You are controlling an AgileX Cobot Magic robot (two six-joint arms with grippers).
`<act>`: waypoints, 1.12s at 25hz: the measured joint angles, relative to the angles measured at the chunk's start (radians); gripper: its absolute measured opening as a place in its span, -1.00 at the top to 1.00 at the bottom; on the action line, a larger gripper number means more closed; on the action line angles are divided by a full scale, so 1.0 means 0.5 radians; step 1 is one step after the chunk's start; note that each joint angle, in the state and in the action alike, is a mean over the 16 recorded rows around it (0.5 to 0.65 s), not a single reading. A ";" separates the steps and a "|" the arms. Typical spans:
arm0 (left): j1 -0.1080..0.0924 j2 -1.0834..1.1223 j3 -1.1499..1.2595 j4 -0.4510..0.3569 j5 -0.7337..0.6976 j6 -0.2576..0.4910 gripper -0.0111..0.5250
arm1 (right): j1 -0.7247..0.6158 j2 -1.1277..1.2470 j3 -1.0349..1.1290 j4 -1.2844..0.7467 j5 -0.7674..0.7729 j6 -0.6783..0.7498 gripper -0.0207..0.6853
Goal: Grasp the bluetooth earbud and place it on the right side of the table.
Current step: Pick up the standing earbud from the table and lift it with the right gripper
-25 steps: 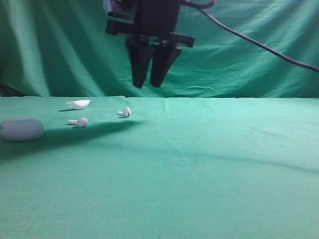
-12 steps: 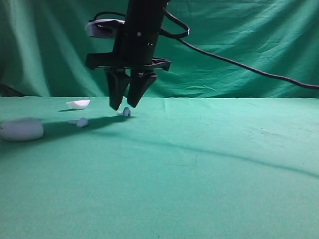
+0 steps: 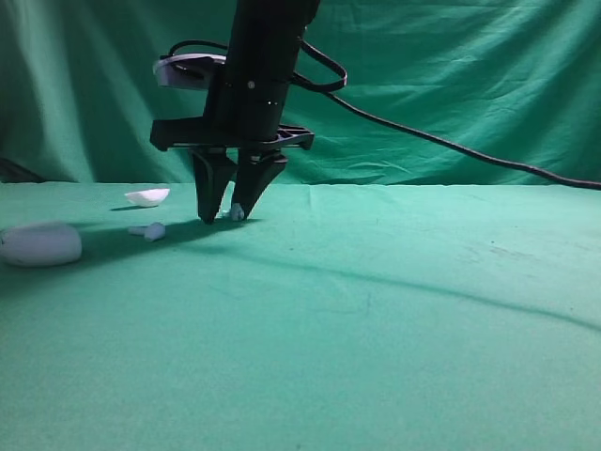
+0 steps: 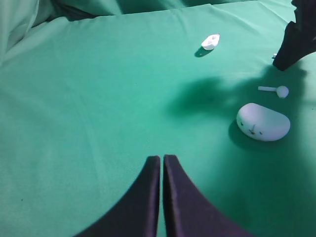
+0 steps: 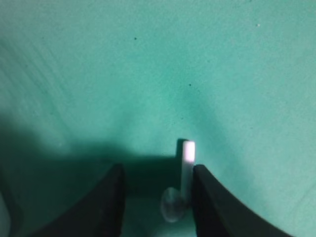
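Right gripper: black two-fingered right gripper (image 3: 222, 217) is down at the green cloth-covered table (image 3: 394, 319), left of centre in the exterior view; fingers spread apart, tips at or just above the cloth; nothing clamped between them.
Earbud: tiny white plastic bluetooth earbud (image 5: 179, 192) lies on the cloth between the two dark fingers; in the right wrist view it sits close against the right-hand finger, rounded head toward the camera, stem pointing away. Contact with that finger cannot be told. In the exterior view only a pale bit shows (image 3: 237, 212) beside the fingertip.
Left gripper: black left gripper (image 4: 161, 170) hangs above bare cloth, fingers pressed together, holding nothing; well apart from the white things.
Second earbud: white earbud with a longer stem (image 3: 150, 230) lies to the left of the right gripper, in its shadow, stem pointing left.
Case: big white pebble-shaped oval case (image 3: 39, 244) rests at the far left edge, near the second earbud.
Lid: small white shell-like piece (image 3: 147, 196) sits farther back, near the cloth backdrop.
Cable: black cable (image 3: 451, 150) runs from the right arm off to the right.
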 joint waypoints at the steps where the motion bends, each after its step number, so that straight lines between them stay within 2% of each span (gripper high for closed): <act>1: 0.000 0.000 0.000 0.000 0.000 0.000 0.96 | 0.001 0.004 0.000 -0.001 -0.004 0.007 0.15; 16: 0.000 0.000 0.000 0.000 0.000 0.000 0.96 | 0.001 -0.027 -0.076 -0.078 0.054 0.201 0.66; 28: 0.000 0.000 0.000 0.000 0.000 0.000 0.96 | -0.095 -0.559 -0.173 -0.219 0.372 0.291 0.68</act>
